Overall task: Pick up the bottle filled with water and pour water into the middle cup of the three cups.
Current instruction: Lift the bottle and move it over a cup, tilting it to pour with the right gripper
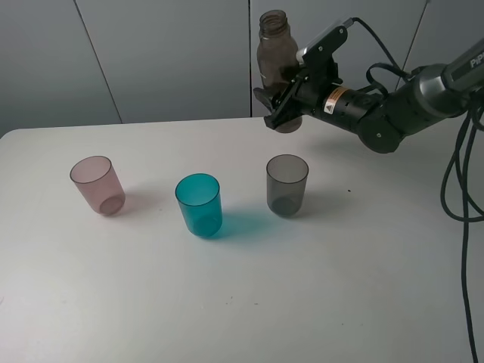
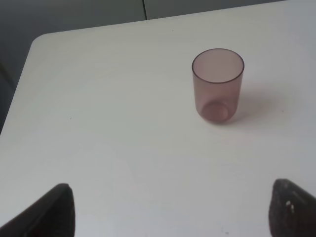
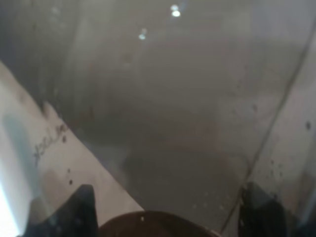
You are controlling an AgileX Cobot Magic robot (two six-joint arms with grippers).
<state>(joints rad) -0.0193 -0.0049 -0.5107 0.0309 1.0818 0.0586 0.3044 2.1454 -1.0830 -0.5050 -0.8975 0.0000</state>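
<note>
From the high camera, the bottle (image 1: 275, 57) hangs in the air, close to upright, over the far edge of the worktop (image 1: 348, 287), at about 1 o'clock from the middle cup (image 1: 200, 204). The right end effector (image 1: 281, 107) is clenched around its lower body, reaching in from 3 o'clock, with black cables (image 1: 457, 181) trailing down that side. The three cups stand upright in a row, well apart from each other: the pink cup (image 1: 98, 185) at 9 o'clock of the teal middle cup, and the grey cup (image 1: 287, 184) at about 2 o'clock of it, almost under the bottle. The left arm does not show in this view. In the left wrist view, the left end effector (image 2: 173, 213) is released, its two dark fingertips (image 2: 54, 213) spread wide with only bare worktop between them; the pink cup stands alone well ahead of them. In the right wrist view, the smoky-brown wall of the bottle fills nearly everything, pressed close to the lens, and a dark finger (image 3: 74, 212) shows at either side of it, touching it.
</note>
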